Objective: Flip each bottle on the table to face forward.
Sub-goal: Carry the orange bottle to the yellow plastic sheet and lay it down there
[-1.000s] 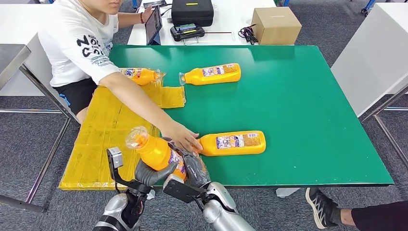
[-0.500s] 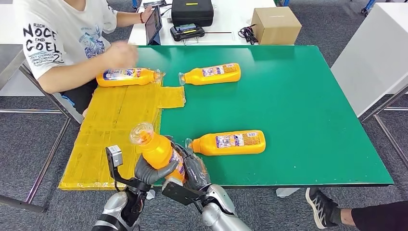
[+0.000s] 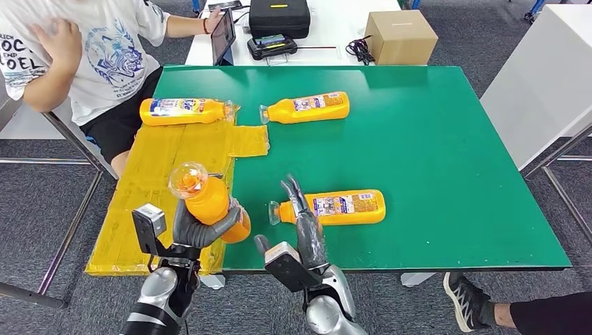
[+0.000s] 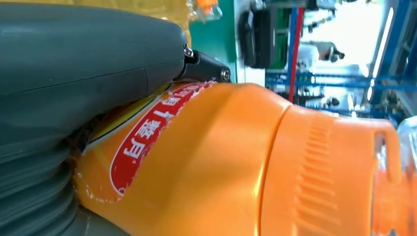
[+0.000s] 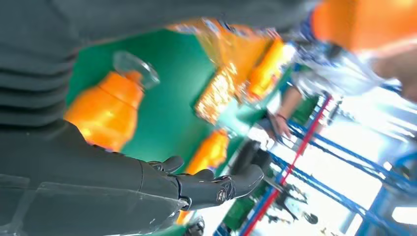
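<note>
Orange bottle [image 3: 209, 202] is gripped by the left hand [image 3: 199, 230]; right hand [image 3: 304, 227] spread empty; label should be turned forward before lowering near the tabletop's [image 3: 433, 139] front edge.

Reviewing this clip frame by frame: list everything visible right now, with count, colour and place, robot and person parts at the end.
bottles: four, orange. One held bottle in the left hand; one near bottle lying at the table's front; one far bottle lying mid-table; one left bottle lying on the yellow sheet's far end.
table: one, green.
yellow sheet: one, over the table's left side.
cardboard box: one, brown, on the white table behind.
black case: one, on that white table.
tablet: one, dark, beside the case.
person: one, white printed shirt, far left.
shoe: one, dark, floor at lower right.
left hand: grips the held bottle.
right hand: fingers apart, beside the near bottle.
</note>
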You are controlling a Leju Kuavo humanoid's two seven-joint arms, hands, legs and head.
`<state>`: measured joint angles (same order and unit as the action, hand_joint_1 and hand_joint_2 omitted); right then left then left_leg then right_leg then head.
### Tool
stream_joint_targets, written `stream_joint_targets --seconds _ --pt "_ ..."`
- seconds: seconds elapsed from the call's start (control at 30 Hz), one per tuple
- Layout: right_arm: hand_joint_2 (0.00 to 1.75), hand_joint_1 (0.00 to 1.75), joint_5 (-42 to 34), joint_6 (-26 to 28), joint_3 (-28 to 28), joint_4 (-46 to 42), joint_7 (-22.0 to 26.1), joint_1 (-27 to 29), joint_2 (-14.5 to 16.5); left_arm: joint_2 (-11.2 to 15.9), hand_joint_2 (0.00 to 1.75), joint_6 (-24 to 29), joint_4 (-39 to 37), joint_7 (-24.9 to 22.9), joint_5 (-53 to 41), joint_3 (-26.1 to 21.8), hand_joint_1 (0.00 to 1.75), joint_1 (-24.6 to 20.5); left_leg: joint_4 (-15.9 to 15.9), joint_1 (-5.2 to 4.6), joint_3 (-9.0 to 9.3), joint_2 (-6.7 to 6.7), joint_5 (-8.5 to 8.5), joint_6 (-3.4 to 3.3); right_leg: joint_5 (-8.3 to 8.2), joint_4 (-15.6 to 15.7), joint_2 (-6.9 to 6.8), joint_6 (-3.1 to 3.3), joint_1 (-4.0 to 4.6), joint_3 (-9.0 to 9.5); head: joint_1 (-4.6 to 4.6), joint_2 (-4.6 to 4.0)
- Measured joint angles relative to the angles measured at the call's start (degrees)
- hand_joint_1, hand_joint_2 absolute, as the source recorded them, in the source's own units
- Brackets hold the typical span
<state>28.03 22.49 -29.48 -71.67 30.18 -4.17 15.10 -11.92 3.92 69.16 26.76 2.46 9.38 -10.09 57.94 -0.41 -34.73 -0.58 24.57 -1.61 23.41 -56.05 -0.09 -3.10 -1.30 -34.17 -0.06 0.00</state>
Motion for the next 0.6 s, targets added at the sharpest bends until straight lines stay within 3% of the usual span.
stream_joint_targets --seconds 0.13,0.4,0.6 --pt "0.0 0.0 -1.73 0.13 0.11 -5.18 1.61 1.32 -0.2 0.03 1.75 5.28 0.04 1.99 -4.59 -1.04 1.75 -0.54 0.0 0.0 -0.01 -0.01 0.0 0.0 0.0 0.0 0.0 0.0 0.0 0.0 0.0 0.0" --pt "0.0 0.0 -10.85 1.1 -0.35 -16.05 6.53 2.42 -0.92 2.22 1.75 31.53 -2.01 5.72 -36.41 -3.6 1.75 -5.7 0.0 0.01 0.0 -0.01 -0.02 0.0 -0.01 -0.01 -0.01 0.0 0.0 0.02 0.01 0.0" --pt "0.0 0.0 -13.93 1.02 -1.18 -20.47 6.75 2.18 -1.51 4.73 1.75 34.32 -7.69 4.47 -48.01 -5.42 1.75 -10.06 0.0 0.01 0.02 0.02 -0.03 0.01 -0.01 -0.03 0.0 0.0 0.0 0.04 -0.01 0.0"
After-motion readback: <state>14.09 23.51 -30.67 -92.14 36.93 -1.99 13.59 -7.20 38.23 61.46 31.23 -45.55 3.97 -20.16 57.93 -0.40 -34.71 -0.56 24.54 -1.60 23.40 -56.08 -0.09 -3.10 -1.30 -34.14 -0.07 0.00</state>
